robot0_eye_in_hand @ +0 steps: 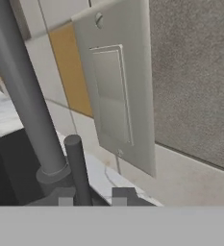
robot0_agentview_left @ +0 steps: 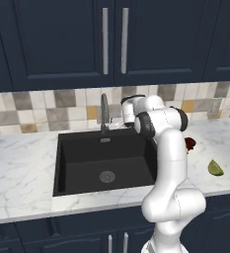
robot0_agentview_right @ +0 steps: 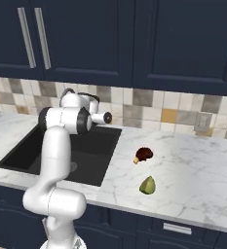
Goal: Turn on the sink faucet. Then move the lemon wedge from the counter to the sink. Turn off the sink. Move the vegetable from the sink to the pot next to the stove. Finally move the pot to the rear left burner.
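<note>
White arm's claw (robot0_eye_in_hand: 94, 194) sits at the base of the slim grey metal faucet (robot0_agentview_left: 104, 112), thin side lever (robot0_eye_in_hand: 78, 168) between its dark tips; jaws narrow, grip on lever cannot tell. Grey wall plate (robot0_eye_in_hand: 116, 91) close at 12 o'clock. Black rectangular sink (robot0_agentview_left: 104, 160) below. Yellow-green lemon wedge (robot0_agentview_right: 147, 185) on white marble counter (robot0_agentview_right: 193, 170), 3 o'clock of sink; reddish-brown lump (robot0_agentview_right: 144, 154) near it. Arm elbow blocks sink's right rim.

Sink faucet (robot0_agentview_left: 104, 112): slim grey spout, upright behind black sink (robot0_agentview_left: 104, 163). Lemon wedge (robot0_agentview_left: 215, 168): yellow-green, flat on marble bench (robot0_agentview_left: 18, 168), well right of sink.
</note>
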### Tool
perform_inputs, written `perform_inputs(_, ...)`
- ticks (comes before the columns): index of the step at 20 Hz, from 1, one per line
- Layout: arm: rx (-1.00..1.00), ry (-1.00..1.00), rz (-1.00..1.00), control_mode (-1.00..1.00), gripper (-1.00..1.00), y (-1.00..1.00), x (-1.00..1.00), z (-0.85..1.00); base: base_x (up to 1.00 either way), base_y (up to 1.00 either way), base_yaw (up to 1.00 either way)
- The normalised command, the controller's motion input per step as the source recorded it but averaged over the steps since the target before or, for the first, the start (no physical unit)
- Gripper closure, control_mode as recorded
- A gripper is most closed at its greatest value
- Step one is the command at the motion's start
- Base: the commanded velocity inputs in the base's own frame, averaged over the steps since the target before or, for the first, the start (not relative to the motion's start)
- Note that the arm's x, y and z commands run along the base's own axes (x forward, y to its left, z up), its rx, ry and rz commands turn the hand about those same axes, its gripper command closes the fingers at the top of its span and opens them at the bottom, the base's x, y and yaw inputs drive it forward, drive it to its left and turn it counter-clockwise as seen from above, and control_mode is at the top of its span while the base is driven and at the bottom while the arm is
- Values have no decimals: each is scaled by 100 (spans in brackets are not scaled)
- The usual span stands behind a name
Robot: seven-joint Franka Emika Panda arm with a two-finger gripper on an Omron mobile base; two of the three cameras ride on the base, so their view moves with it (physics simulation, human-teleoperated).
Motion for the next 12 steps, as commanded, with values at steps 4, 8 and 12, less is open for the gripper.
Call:
perform_inputs(4, 2, 1, 0, -100, 100, -77, -1, -41, 0, 0, 0)
perform_inputs(8, 2, 3, 0, -100, 100, -81, -3, -44, 0, 0, 0)
perform_inputs(12, 3, 5, 0, -100, 100, -82, -5, -48, 0, 0, 0)
